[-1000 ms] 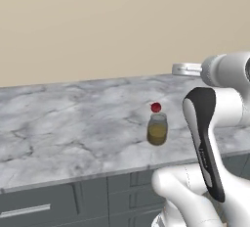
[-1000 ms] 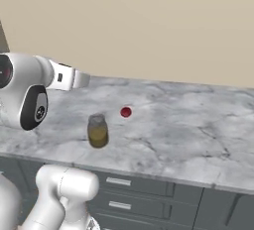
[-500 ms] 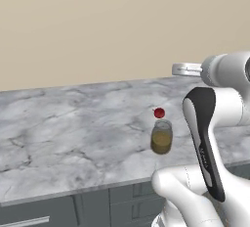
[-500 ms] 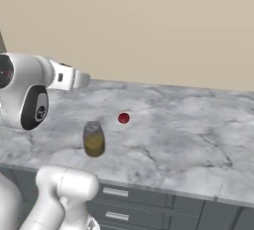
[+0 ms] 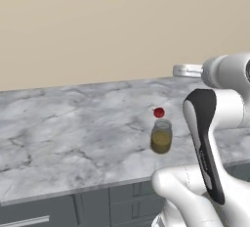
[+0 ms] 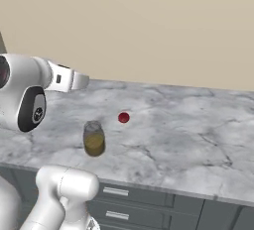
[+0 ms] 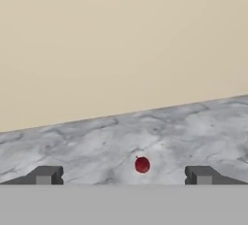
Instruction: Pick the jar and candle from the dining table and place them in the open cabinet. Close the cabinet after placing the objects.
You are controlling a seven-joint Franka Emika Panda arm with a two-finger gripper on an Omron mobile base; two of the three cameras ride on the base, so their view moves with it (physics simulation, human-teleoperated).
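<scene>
Well, your table (image 5: 73, 138) spanned the frame's middle, the jar (image 5: 161, 136) stood right of centre near its front edge, below a red ball (image 5: 158, 112). Your gripper (image 7: 123, 174) gaped empty; lower it squarely over the jar.

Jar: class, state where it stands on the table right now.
The jar stands upright near the table's front edge, just in front of the red ball.
</scene>
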